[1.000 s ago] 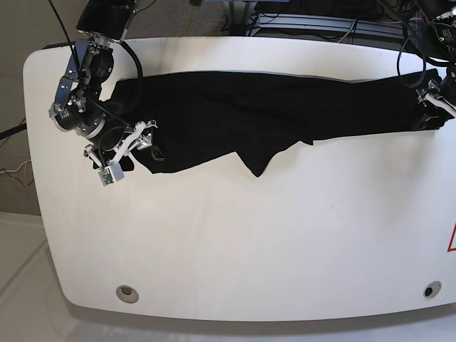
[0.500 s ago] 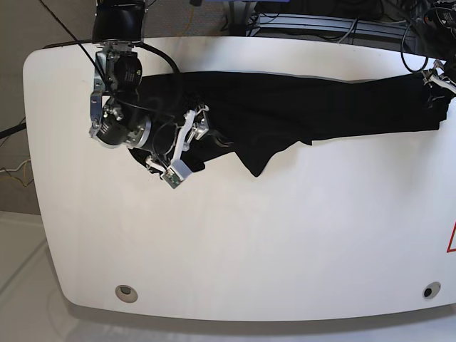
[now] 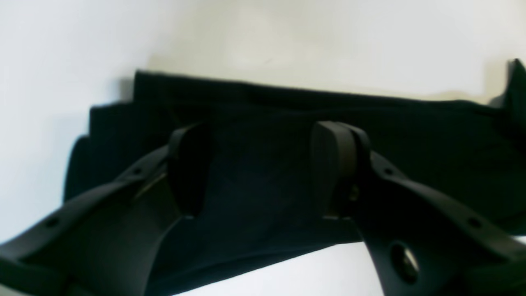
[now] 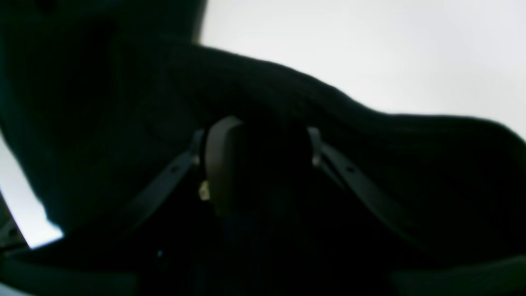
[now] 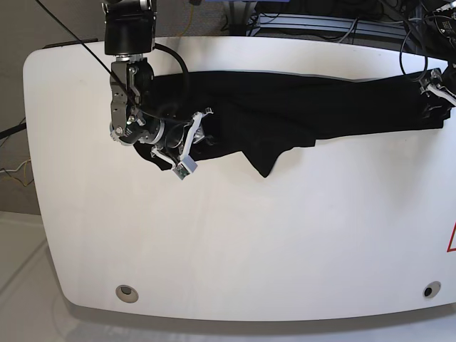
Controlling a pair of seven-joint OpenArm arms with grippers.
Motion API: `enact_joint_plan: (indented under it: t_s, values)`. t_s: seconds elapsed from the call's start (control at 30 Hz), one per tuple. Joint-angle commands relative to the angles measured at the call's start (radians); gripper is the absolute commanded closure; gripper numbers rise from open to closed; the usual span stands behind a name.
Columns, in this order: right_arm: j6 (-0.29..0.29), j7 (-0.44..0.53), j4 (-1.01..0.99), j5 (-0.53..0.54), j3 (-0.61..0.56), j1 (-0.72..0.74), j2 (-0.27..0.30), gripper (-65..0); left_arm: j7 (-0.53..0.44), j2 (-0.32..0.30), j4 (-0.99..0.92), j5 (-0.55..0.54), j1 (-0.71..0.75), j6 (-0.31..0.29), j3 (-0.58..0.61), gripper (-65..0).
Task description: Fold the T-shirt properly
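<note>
step: end fold under way | plain black soft cloth T-shirt (image 5: 299, 107) is lying stretched along the white desk's (image 5: 285, 242) far edge | right gripper (image 5: 191, 141) fingers closing on shirt's end | left gripper (image 3: 263, 164) fingers apart over opposite end | next, I'd judge: carrying the held end across.

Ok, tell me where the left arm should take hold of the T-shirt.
Probably at the T-shirt's stacked end edge, coming from beyond that end along the table. The left wrist view shows stepped layers there, flat between the left gripper's open jaws, so one pinch could catch them all.
</note>
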Motion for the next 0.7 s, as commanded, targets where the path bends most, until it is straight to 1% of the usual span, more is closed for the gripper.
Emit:
enact_joint_plan:
  t_s: [0.0,0.07,0.13,0.33,0.47,0.67]
  values:
    - [0.004,0.019,-0.048,-0.031,0.065,-0.001,0.032,-24.1,-0.026,-0.021,0.005,-0.013,0.000,-0.009,0.002,-35.7]
    - [0.004,0.027,-0.045,-0.025,0.072,-0.005,0.039,-22.2,-0.026,-0.021,0.005,-0.013,-0.004,-0.009,0.005,-35.8]
    - [0.004,0.038,-0.040,-0.022,0.073,-0.008,0.042,-17.6,-0.028,-0.020,0.004,-0.012,-0.008,-0.009,0.012,-35.6]
    - [0.004,0.062,-0.010,0.017,0.080,-0.023,0.040,-0.8,-0.036,-0.016,0.005,-0.008,-0.012,-0.009,0.035,-35.4]
    - [0.004,0.069,0.054,0.075,0.089,-0.046,0.049,0.0,-0.048,-0.018,0.018,-0.004,-0.012,-0.009,0.055,-36.0]
    - [0.004,0.043,0.106,0.137,0.041,-0.059,0.064,0.0,-0.048,-0.016,0.011,0.003,-0.017,-0.009,0.050,-36.4]
